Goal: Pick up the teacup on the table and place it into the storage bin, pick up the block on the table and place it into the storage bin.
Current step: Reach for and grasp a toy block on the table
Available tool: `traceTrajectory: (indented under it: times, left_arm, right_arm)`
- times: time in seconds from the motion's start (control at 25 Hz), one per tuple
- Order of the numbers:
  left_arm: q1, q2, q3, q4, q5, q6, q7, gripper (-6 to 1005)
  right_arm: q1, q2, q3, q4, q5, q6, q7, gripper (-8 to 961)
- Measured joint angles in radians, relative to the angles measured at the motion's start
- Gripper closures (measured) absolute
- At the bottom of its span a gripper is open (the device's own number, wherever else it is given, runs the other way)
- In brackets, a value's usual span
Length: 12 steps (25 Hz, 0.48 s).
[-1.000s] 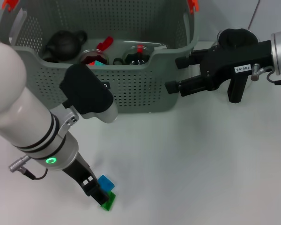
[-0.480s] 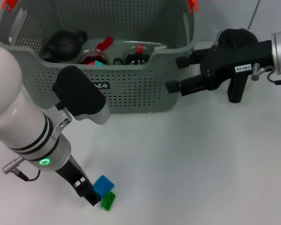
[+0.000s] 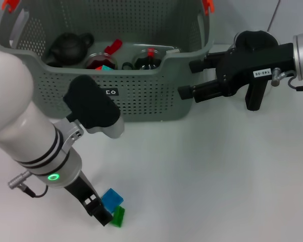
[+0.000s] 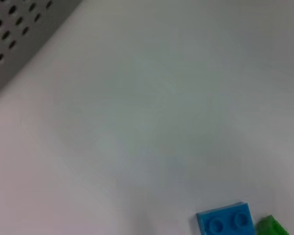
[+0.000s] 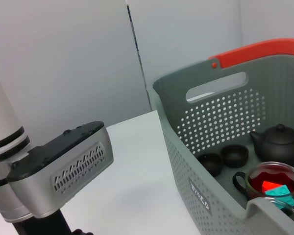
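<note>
Reaching low at the near edge of the white table [image 3: 202,171], the left gripper [image 3: 103,212] has its dark fingers down right against the blue block [image 3: 112,198], but whether they are clamping it or merely alongside cannot be told from here. That block is a small bright-blue toy brick with round studs on top, sitting just beside a green block [image 3: 117,217], the two touching or nearly so. In the left wrist view the blue block [image 4: 224,221] lies flat, studs up, one row of them running toward the green block [image 4: 273,227]. Well behind them stands the storage bin [image 3: 156,101], a big grey-green basket with perforated walls and orange-red handle clips, long side facing the robot. Inside it sit a black teapot [image 3: 68,46], small dark teacups [image 5: 223,159] and a glass cup [image 5: 274,182] with something red in it. Over on the right, the right gripper [image 3: 186,79] hangs beside the bin's corner, fingers spread apart and grasping nothing.
</note>
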Motion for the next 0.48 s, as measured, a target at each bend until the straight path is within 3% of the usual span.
traceTrajectory:
  times: [0.48]
  left_arm:
    - [-0.017,-0.003,0.043,-0.025,-0.035,0.014,-0.018,50]
  right_arm:
    - [-0.003,0.000,0.000,0.000,0.000,-0.005,0.000,26]
